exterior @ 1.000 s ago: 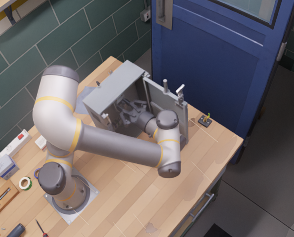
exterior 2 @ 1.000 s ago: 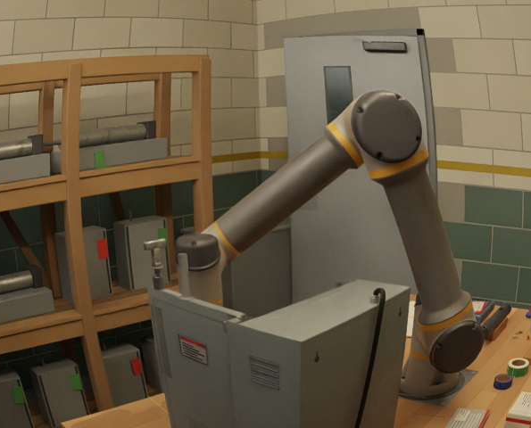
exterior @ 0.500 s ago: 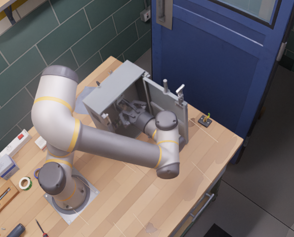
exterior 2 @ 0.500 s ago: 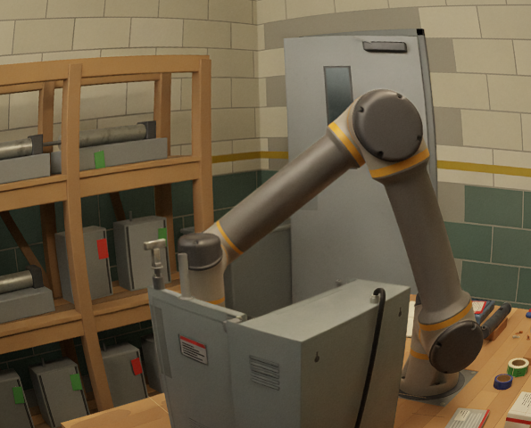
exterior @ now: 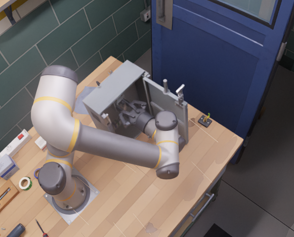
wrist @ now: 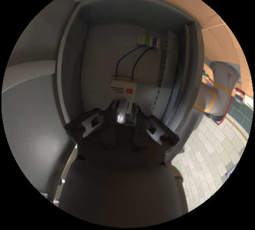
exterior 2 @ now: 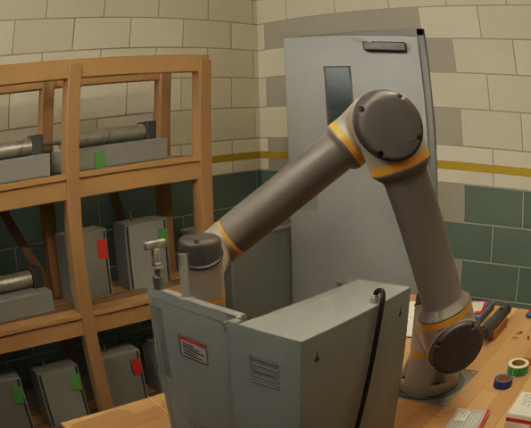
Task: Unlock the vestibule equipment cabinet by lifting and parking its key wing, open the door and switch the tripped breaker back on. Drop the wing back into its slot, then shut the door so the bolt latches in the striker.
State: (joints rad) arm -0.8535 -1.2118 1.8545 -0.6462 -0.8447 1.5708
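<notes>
The breaker (wrist: 123, 89), a pale box with a red patch on the cabinet's back wall, has its toggle (wrist: 121, 114) standing between the fingers of my gripper (wrist: 122, 110). The gripper is partly closed and holds nothing, and it reaches deep inside the grey cabinet (exterior: 113, 97). The cabinet door (exterior: 167, 109) stands swung open to the right of my wrist. On the door's top edge the key wing (exterior: 180, 93) sits raised and turned, beside a plain upright pin (exterior: 165, 85). In the second side camera the gripper is hidden behind the cabinet (exterior 2: 302, 354), and the wing (exterior 2: 155, 258) and the pin show above the door.
The blue room door (exterior: 218, 63) stands behind the bench. A small dark block with a yellow-green piece on it sits on the bench right of the cabinet door. A power strip (exterior: 9, 148), tape roll (exterior: 25, 183) and hand tools lie by the arm's base.
</notes>
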